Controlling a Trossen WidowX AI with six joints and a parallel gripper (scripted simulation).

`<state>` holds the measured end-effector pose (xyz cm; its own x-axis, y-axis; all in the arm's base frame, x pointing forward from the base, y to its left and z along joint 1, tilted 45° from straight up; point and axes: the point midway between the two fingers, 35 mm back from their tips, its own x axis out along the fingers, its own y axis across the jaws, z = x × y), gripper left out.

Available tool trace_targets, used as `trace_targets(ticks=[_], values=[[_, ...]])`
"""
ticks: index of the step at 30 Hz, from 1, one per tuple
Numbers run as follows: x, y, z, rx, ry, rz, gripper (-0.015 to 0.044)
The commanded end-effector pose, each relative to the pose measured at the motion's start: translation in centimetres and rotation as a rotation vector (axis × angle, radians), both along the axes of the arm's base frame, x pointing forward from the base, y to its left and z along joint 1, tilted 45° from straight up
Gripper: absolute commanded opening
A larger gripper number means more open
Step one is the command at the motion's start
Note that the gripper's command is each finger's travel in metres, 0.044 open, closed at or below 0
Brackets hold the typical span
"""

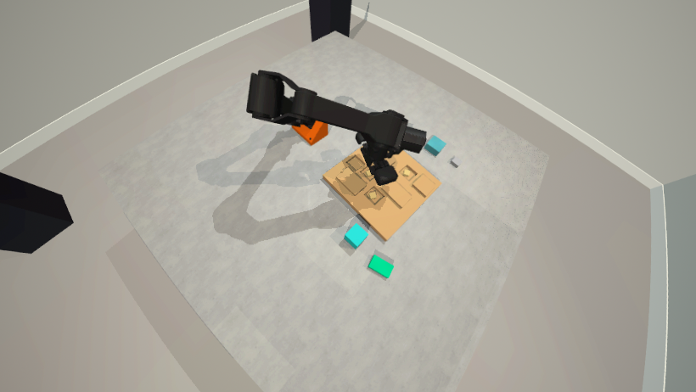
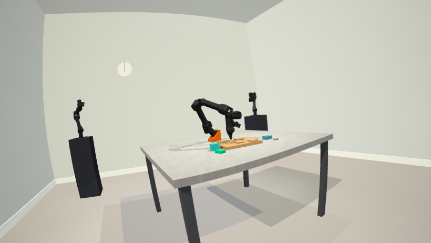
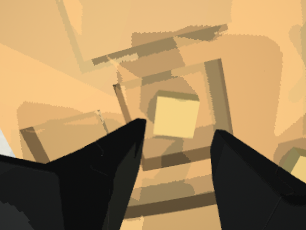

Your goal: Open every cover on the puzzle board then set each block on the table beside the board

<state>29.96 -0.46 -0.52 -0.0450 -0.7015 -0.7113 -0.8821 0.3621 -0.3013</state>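
Note:
The tan puzzle board (image 1: 385, 225) (image 2: 242, 143) (image 3: 266, 2) lies on the table. My gripper (image 1: 384, 176) (image 2: 231, 138) (image 3: 178, 134) hangs low over the board's middle, pointing down. It is open and empty. In the wrist view a pale yellow block (image 3: 174, 115) sits in an uncovered square well straight below the gap between my fingertips. Two other yellow blocks (image 1: 373, 194) (image 1: 406, 171) sit in open wells, and one of them shows at the wrist view's right edge. The covers lie pushed aside flat on the board.
A cyan block (image 1: 356, 235) (image 2: 214, 146) and a green block (image 1: 380, 266) (image 2: 219, 151) lie on the table by the board's near corner. A teal block (image 1: 435, 145) (image 2: 266, 137) and a small grey piece (image 1: 454, 161) lie beyond its far corner. The orange arm base (image 1: 311, 132) stands behind.

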Motion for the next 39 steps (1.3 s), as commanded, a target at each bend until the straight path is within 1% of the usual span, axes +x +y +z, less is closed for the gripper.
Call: trace_targets(ticks=[1,29,39], values=[[0.0,-0.3,-0.3,-0.003,0.002,0.004,0.0144],[-0.1,-1.6,-1.6,-0.004,0.002,0.004,0.0144],[-0.1,-1.5,-1.4,-0.001,0.000,-0.001,0.0080]])
